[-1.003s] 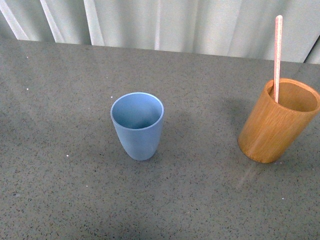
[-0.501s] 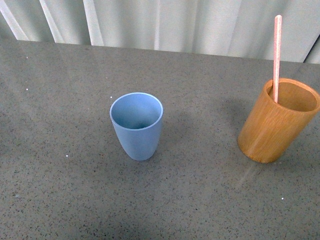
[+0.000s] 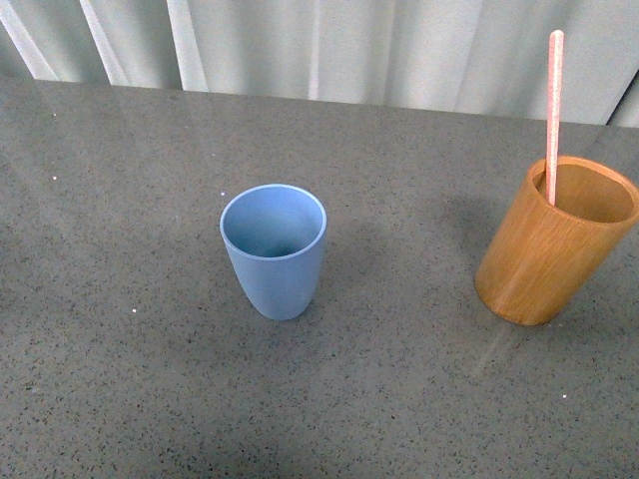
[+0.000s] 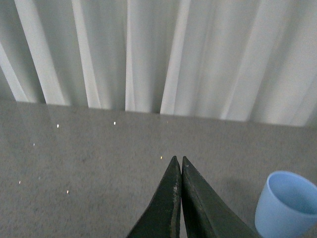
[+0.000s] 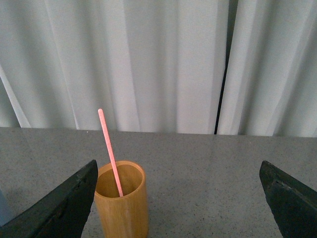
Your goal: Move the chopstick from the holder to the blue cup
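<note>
A poor pinch on the thin pink chopstick (image 3: 552,115) is the likeliest failure. It leans against the rim of the bamboo holder (image 3: 544,249), so a hand closing off-centre could knock it aside or tip the holder on the tabletop (image 3: 120,200). A tilted release could miss the blue cup (image 3: 275,254) or topple it. The holder, well right of the cup, contains only that chopstick; the cup looks empty. The right hand (image 5: 178,171) faces the holder, spread wide and holding nothing. The left hand (image 4: 179,161) is pressed closed, empty.
</note>
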`<state>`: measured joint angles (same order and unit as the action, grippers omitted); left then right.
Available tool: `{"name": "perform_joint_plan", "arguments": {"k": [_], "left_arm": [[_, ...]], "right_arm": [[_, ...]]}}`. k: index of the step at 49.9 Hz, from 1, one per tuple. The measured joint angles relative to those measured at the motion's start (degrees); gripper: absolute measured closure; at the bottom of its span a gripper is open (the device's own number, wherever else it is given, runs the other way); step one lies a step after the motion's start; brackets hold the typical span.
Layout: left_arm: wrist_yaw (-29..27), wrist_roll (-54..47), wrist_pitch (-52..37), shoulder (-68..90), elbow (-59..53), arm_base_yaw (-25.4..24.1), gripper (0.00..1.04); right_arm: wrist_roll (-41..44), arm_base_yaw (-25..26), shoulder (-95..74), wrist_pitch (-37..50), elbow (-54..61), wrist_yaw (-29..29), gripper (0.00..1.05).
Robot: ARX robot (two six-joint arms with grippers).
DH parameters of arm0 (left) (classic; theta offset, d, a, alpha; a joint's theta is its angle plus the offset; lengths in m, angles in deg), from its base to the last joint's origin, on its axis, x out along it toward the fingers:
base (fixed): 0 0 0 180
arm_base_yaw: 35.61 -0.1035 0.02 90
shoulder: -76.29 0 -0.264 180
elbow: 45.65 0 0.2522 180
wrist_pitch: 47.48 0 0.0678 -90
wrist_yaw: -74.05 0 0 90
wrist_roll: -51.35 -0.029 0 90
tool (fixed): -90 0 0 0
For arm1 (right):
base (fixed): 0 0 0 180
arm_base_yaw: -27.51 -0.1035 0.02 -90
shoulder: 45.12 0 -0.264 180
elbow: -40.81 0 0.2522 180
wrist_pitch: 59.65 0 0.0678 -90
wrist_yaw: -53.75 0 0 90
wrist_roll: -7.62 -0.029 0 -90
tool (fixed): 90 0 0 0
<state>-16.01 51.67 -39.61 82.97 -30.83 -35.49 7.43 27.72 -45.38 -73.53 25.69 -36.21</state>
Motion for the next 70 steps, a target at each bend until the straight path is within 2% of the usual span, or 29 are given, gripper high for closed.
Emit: {"name": "perform_joint_plan", "arguments": {"k": [5, 22, 26, 32, 38, 44, 49, 53, 57, 63, 70], "left_arm": [[0.0, 0.0, 5.4, -5.2, 0.0, 0.0, 1.01], [0.0, 0.0, 5.9, -6.5, 0.0, 0.0, 1.01], [0.0, 0.0, 5.9, -6.5, 0.0, 0.0, 0.86], [0.0, 0.0, 5.9, -6.5, 0.0, 0.0, 0.57], [0.0, 0.0, 5.9, -6.5, 0.0, 0.0, 0.39], [0.1, 0.0, 5.9, -6.5, 0.0, 0.0, 0.21], [0.0, -0.1, 5.9, -6.5, 0.0, 0.0, 0.06], [0.0, -0.1, 5.9, -6.6, 0.0, 0.0, 0.08], [0.0, -0.1, 5.9, -6.6, 0.0, 0.0, 0.07], [0.0, -0.1, 5.9, -6.6, 0.0, 0.0, 0.07], [0.0, -0.1, 5.9, -6.6, 0.0, 0.0, 0.07]], "right_arm": [[0.0, 0.0, 0.0, 0.0, 0.0, 0.0, 0.10], [0.0, 0.0, 0.0, 0.0, 0.0, 0.0, 0.10], [0.0, 0.0, 0.0, 0.0, 0.0, 0.0, 0.10], [0.0, 0.0, 0.0, 0.0, 0.0, 0.0, 0.10], [0.1, 0.9, -9.6, -8.3, -4.2, -1.5, 0.10], [1.9, 3.9, -26.9, 1.1, -6.3, 2.6, 0.10], [4.7, 3.7, -42.4, 14.3, -8.1, 6.8, 0.10], [6.9, 2.1, -57.9, 27.2, -10.3, 7.6, 0.10], [7.6, 0.4, -69.4, 35.3, -13.0, 7.4, 0.10], [8.4, -3.1, -81.7, 41.6, -17.9, 7.4, 0.10], [7.9, -5.7, -88.7, 43.9, -23.6, 7.4, 0.10]]}}
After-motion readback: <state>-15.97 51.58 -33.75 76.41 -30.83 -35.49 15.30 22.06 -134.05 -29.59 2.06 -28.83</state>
